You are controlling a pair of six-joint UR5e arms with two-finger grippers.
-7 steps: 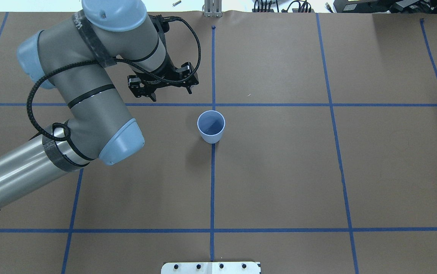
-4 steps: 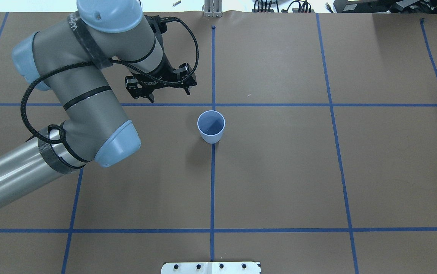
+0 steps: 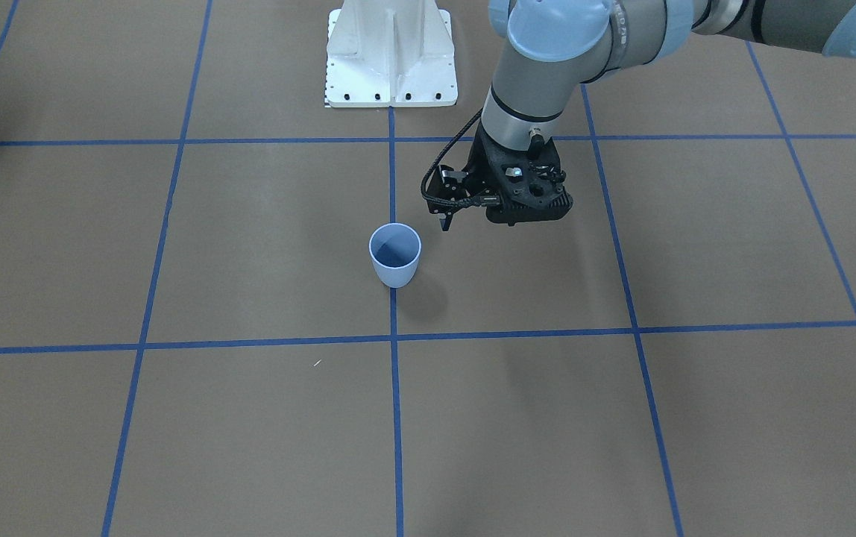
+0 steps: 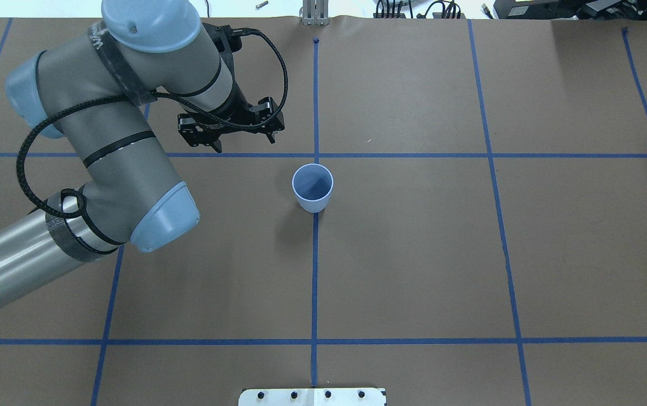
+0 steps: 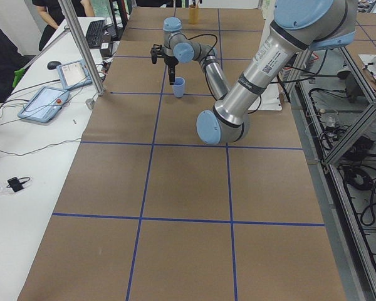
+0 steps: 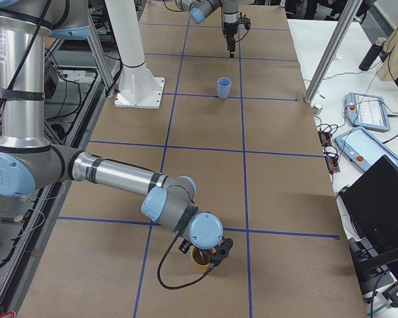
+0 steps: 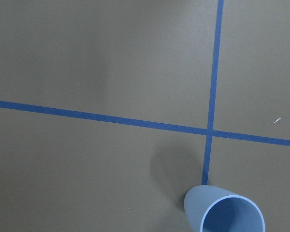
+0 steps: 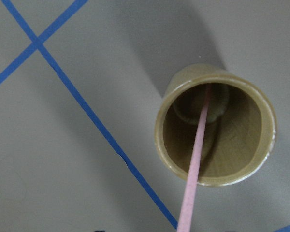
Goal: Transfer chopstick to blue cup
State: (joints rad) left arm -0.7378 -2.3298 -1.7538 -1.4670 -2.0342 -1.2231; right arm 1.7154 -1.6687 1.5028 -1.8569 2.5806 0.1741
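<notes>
The left gripper (image 4: 247,142) is held open and empty; a pale blue plastic cup (image 4: 313,203) is seen near it. Below the right gripper (image 6: 215,255), whose grip cannot be told, a thin pink chopstick (image 8: 198,159) is leaned in a tan cylindrical cup (image 8: 239,150).

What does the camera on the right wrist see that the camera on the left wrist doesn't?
Only the right wrist view shows a tan cup with a pink chopstick leaning inside it. Only the left wrist view shows the blue cup, which looks empty. Both views show the brown table with blue tape lines crossing on it.
</notes>
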